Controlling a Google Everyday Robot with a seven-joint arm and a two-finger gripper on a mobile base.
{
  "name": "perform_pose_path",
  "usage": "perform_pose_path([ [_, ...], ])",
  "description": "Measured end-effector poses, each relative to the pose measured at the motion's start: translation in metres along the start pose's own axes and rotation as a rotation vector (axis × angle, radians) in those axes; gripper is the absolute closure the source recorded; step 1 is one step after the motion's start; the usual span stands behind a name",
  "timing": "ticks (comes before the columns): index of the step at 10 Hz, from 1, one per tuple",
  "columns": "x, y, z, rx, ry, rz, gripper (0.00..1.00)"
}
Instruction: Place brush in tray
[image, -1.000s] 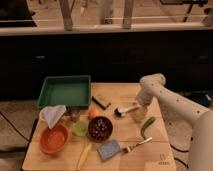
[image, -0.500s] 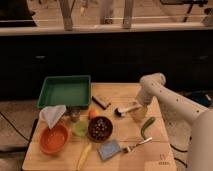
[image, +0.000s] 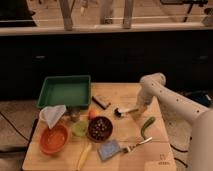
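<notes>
The pincer (image: 138, 108) sits low near the right edge of the tabletop (image: 123, 93), at the handle end of the brush (image: 128, 110); whether it grips cannot be told. An end-hold could let the brush swing and drop short of the tray (image: 65, 93) at the far left corner.

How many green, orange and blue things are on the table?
Green: 3 (tray, small cup, curved vegetable)
Orange: 2 (bowl, round fruit)
Blue: 1 (sponge)
Total: 6
The claw is at the brush handle, right of centre.
</notes>
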Motion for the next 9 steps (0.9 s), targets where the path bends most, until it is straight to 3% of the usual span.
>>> perform_pose_path([
  [4, -0.002, 0.004, -0.035, 0.033, 0.013, -0.011, 0.95],
  [5, -0.004, 0.004, -0.043, 0.042, 0.018, -0.013, 0.99],
  [7, -0.009, 0.004, -0.052, 0.054, 0.024, -0.02, 1.0],
  [9, -0.012, 0.001, -0.069, 0.052, 0.028, -0.021, 0.9],
])
